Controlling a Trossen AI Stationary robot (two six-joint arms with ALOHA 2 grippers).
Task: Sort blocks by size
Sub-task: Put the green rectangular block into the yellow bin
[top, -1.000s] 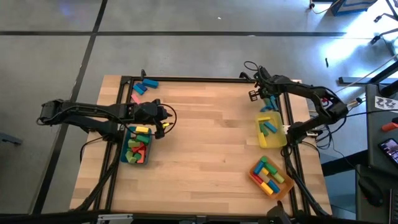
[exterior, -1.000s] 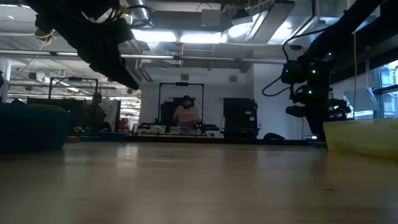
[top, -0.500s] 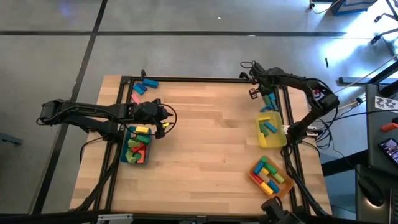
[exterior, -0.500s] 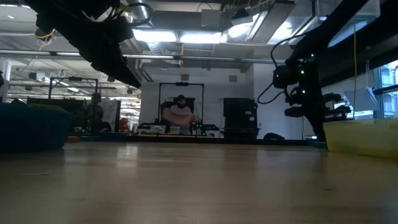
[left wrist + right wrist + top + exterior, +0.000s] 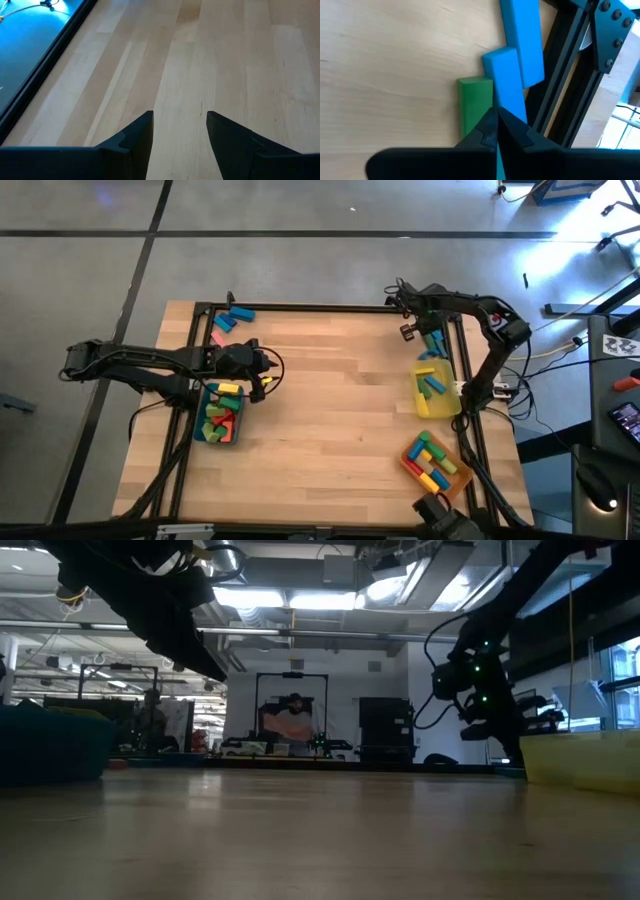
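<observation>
Blue and green blocks lay loose at the bench's far right corner: a green block, a short blue block touching it, a longer blue bar beyond, the blue ones close to the black frame rail. Their long axes ran roughly parallel to each other but at an angle to the rail. The right gripper hung right over this cluster, jaws pinched fully together, tips at the seam between green and short blue, holding nothing. Judged next: jaws must spread and straddle one block across its short side; the rail crowds the blue side.

More blocks: a blue/pink group at the far left corner, sorted lots in the teal tray, yellow tray and orange tray. The left gripper waited to the right of the teal tray's far end, jaws parted, empty, bare bench between them. The right arm was nearer the corner cluster. No readable writing or labels.
</observation>
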